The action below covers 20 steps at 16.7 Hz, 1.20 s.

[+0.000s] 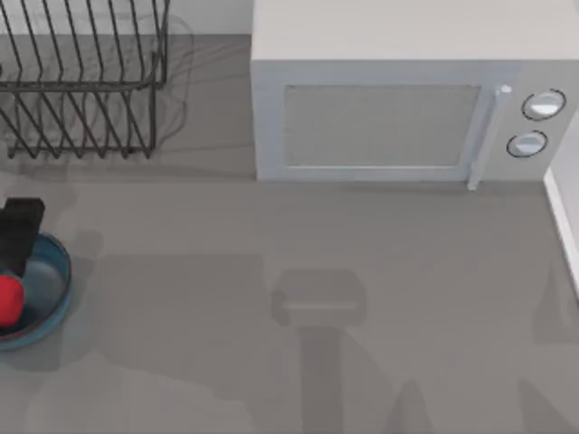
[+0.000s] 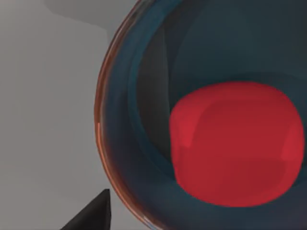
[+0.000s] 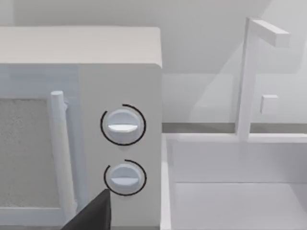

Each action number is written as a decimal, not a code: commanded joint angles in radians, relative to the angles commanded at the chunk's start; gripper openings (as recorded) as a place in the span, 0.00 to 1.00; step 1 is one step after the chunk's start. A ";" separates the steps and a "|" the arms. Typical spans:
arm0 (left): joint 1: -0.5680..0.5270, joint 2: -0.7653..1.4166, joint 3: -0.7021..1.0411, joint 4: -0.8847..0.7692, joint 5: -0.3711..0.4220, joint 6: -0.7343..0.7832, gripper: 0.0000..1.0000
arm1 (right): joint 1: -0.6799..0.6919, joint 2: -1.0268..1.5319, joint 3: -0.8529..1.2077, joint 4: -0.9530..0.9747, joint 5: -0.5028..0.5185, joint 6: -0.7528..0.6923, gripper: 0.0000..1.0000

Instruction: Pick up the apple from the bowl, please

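L gripper (image 1: pixel 18 237) hovering over bowl (image 1: pixel 56 271) at table's left edge, apple (image 1: pixel 9 300) lying inside; finger spread: cannot tell. Advice: centre over apple, descending straight, avoiding rim.

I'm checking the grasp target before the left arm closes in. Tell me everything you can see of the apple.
The apple is a small, smooth, plain bright red, rounded fruit with a matte look and no visible stem. It lies inside the blue bowl at the table's left edge, resting on the bowl's dark blue inner floor, off-centre towards the left. The left tool hangs just above it; whether it touches the apple cannot be told.
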 joint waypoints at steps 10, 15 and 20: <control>0.008 0.182 -0.221 0.406 0.001 0.006 1.00 | 0.000 0.000 0.000 0.000 0.000 0.000 1.00; 0.008 0.186 -0.224 0.411 0.001 0.006 0.92 | 0.000 0.000 0.000 0.000 0.000 0.000 1.00; 0.008 0.186 -0.224 0.411 0.001 0.006 0.55 | 0.000 0.000 0.000 0.000 0.000 0.000 1.00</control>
